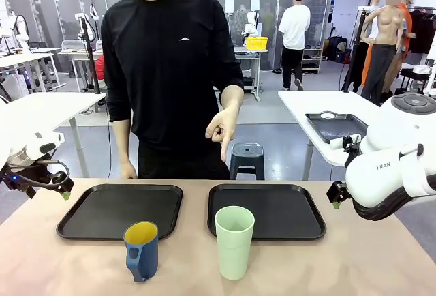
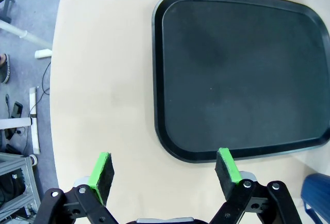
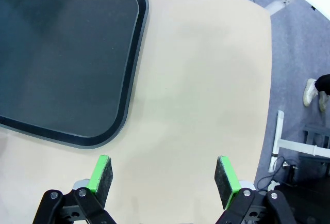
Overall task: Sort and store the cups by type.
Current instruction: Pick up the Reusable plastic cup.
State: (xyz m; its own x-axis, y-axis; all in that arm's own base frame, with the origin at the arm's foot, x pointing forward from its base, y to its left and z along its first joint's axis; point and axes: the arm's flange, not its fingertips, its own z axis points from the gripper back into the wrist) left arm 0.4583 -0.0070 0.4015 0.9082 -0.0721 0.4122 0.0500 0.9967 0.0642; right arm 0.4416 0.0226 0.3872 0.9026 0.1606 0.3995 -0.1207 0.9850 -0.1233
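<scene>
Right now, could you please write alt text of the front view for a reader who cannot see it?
A dark-blue cup with a yellow inside and a taller mint-green tumbler stand on a table, in front of two empty black trays. A person stands behind the table, one hand pointing down. A white robot arm hangs at each side.
</scene>
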